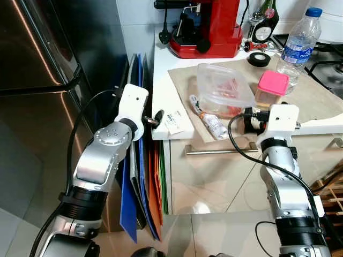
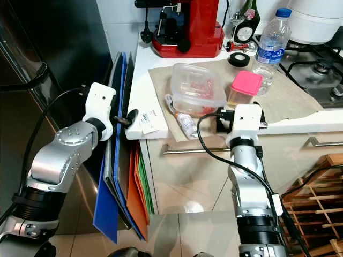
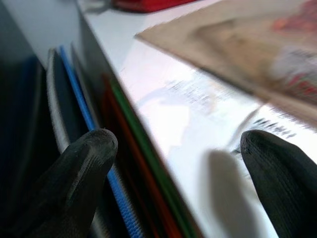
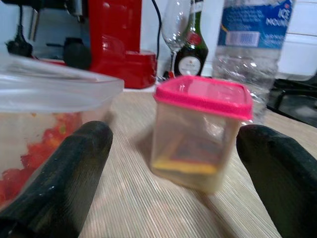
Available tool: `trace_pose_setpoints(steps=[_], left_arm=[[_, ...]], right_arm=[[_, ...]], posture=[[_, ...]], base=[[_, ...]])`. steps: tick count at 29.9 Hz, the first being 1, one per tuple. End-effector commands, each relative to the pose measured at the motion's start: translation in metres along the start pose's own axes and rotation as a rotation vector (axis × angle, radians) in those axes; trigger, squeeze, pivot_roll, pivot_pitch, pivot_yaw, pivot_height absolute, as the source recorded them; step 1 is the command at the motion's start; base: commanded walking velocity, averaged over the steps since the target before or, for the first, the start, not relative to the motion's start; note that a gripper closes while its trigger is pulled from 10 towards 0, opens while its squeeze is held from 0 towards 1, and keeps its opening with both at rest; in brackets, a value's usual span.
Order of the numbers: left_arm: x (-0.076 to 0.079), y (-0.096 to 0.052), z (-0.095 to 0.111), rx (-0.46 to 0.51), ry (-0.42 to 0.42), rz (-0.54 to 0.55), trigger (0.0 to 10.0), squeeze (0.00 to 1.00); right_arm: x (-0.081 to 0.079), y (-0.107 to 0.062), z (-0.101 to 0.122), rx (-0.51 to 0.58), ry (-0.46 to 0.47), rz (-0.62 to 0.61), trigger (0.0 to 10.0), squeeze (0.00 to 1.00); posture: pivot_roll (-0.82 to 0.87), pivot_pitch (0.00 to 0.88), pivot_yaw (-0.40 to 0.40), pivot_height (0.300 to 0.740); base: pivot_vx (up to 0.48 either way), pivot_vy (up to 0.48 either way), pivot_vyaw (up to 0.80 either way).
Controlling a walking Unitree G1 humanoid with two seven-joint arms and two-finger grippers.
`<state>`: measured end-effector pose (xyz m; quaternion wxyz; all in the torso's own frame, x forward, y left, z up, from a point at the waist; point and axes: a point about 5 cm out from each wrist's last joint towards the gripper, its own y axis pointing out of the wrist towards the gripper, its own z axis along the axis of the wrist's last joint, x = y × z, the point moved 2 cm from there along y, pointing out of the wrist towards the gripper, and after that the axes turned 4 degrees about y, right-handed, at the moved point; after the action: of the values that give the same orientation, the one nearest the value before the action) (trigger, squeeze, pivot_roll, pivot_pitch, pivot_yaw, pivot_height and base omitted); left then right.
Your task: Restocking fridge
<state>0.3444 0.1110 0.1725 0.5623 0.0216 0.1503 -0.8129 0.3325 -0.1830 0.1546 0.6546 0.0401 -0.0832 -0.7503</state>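
Here the right gripper [image 4: 173, 163] has its two black fingers [image 4: 59, 178] spread wide apart, level with the counter's front edge and aimed at the small tub with the pink lid [image 4: 200, 131], which stands on the beige mat [image 1: 316, 96] just beyond them. Beside the tub sits a clear box [image 1: 224, 88] holding something red, with a water bottle [image 1: 298, 45] behind. The left gripper [image 3: 183, 163], also spread, hovers at the white counter's [image 1: 163, 69] corner, next to coloured boards [image 2: 120, 176] leaning by the fridge [image 1: 37, 80].
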Motion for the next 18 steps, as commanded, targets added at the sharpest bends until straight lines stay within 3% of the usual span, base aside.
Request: trace_pose_setpoints(steps=[1,8,18], left_arm=[[0.002,-0.002,0.004,0.031,0.009,-0.016,10.0,0.00],[0.016,-0.005,-0.002,0.101,-0.017,-0.101,10.0,0.00],[0.021,-0.004,-0.006,0.117,-0.026,-0.118,10.0,0.00]], right_arm=[[-0.001,0.003,0.011,0.046,0.029,-0.010,10.0,0.00],[0.004,0.011,0.003,0.014,0.016,-0.085,10.0,0.00],[0.014,0.018,-0.013,-0.050,0.018,-0.166,10.0,0.00]], posture=[[0.00,0.000,0.061,0.740],[0.00,0.000,0.060,0.740],[-0.01,0.000,0.067,0.740]], base=[[0.000,0.000,0.00],[0.000,0.000,0.00],[0.000,0.000,0.00]])
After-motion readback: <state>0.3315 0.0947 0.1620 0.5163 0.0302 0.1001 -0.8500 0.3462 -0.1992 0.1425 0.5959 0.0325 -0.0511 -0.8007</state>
